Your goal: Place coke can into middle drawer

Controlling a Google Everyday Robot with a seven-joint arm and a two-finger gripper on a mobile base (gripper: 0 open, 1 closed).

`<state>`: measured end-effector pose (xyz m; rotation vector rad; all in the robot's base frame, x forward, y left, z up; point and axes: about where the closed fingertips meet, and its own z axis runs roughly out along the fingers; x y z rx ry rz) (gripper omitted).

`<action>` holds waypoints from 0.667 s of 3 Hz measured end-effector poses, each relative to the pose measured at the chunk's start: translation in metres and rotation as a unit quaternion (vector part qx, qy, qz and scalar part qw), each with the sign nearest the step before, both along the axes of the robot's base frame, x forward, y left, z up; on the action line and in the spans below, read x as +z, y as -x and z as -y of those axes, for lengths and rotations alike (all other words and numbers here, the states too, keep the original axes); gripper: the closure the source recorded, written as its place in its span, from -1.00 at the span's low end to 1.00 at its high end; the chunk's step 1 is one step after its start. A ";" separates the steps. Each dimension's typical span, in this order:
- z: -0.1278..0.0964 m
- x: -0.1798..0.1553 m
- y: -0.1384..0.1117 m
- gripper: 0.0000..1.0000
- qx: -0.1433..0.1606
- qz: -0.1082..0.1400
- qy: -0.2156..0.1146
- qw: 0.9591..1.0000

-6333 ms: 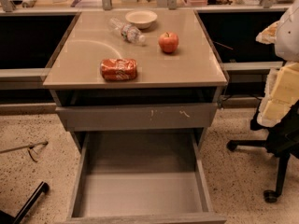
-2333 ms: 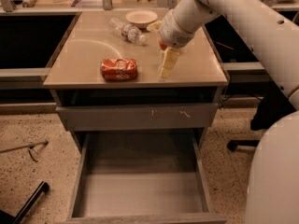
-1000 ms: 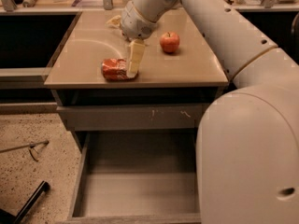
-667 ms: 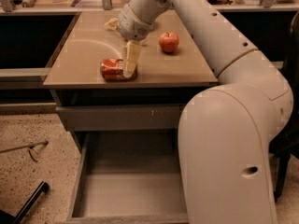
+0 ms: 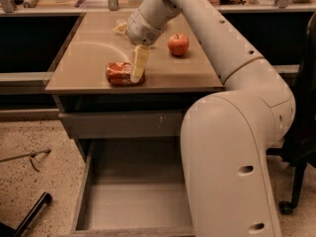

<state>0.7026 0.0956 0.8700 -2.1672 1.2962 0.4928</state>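
The small red-orange coke can (image 5: 120, 73) with white lettering lies on its side near the front edge of the flat tan tabletop (image 5: 84, 53). The pale cream gripper (image 5: 137, 72) comes down from above over the can's right end, its tip overlapping the can; the claw is spread wide, not pinching the can. From the gripper the thick white arm (image 5: 232, 132) runs back and to the right of the can, then bends down to fill the lower right of the view. A round red apple (image 5: 178, 44) sits on the tabletop behind and to the right of the can, well apart from it. Directly below the can is the grey drawer front (image 5: 118, 124) with pale scratch marks. Lower still, the large grey middle drawer (image 5: 128, 201) stands pulled out, its plain smooth floor bare.
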 end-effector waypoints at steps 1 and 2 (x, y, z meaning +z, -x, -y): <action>0.002 -0.006 0.002 -1.00 -0.039 -0.016 0.029 0.999; 0.009 -0.021 0.013 -1.00 -0.094 -0.054 0.073 0.991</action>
